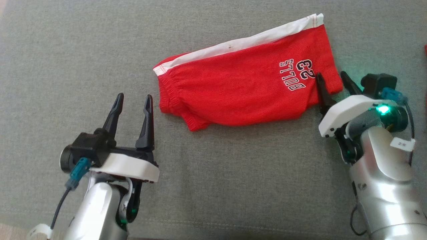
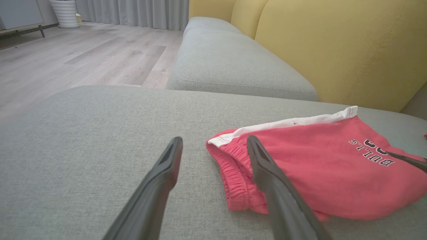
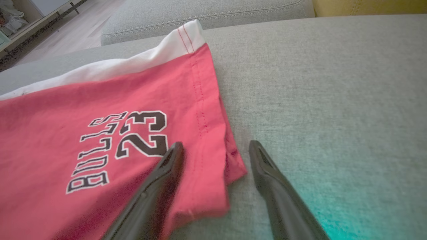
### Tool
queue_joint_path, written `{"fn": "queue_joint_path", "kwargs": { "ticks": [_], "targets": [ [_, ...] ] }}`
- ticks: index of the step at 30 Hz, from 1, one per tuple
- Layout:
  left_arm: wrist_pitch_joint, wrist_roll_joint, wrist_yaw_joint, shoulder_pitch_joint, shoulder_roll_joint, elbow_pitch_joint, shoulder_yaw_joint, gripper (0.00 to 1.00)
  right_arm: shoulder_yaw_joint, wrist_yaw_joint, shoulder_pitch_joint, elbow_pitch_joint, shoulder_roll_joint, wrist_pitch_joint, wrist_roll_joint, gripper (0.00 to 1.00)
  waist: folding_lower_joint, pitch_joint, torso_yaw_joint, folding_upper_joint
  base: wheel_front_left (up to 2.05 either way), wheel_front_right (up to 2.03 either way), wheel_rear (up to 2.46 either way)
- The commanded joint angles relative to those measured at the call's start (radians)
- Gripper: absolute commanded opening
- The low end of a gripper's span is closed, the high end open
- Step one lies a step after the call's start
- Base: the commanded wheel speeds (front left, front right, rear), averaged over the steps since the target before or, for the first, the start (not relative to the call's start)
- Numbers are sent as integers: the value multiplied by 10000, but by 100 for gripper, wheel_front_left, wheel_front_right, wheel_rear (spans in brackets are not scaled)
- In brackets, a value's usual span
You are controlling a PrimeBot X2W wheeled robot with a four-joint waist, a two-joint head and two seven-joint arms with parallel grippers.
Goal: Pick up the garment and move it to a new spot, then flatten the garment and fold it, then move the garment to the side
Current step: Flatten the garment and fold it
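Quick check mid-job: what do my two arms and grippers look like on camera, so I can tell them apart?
Both are alike: two long, tapered black fingers, a white plate behind them, a silver forearm. The left gripper has a teal plug with a dark cable. The right gripper has a teal plug too, a glowing green light and a white label.

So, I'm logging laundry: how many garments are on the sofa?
1: red shorts lying on the grey cushion. A red sliver at the head view's right edge may be another.
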Motion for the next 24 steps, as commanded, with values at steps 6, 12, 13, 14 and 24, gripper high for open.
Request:
{"fn": "queue_joint_path", "kwargs": {
  "ticks": [6,12,13,14,24],
  "targets": [
    [-120,262,-135,-255,32,-433,554,100,698,67,-37,581,228,-159,414,0,0,-64,-297,0,0,0,0],
    [-121,385,-205,-109,55,-462,699,100,1028,67,665,269,271,-848,953,0,0,-322,-653,0,0,0,0],
    [-121,396,-212,-81,56,-460,716,100,1036,67,886,136,275,-939,1051,0,0,-369,-696,0,0,0,0],
    [-121,401,-215,-50,55,-459,738,100,1033,67,1122,-19,278,-1049,1093,0,0,-424,-747,0,0,0,0],
    [-121,447,-252,186,67,-458,786,100,604,67,3249,-1728,290,-1116,1634,0,0,-704,-974,0,0,0,0]
  ]
}}
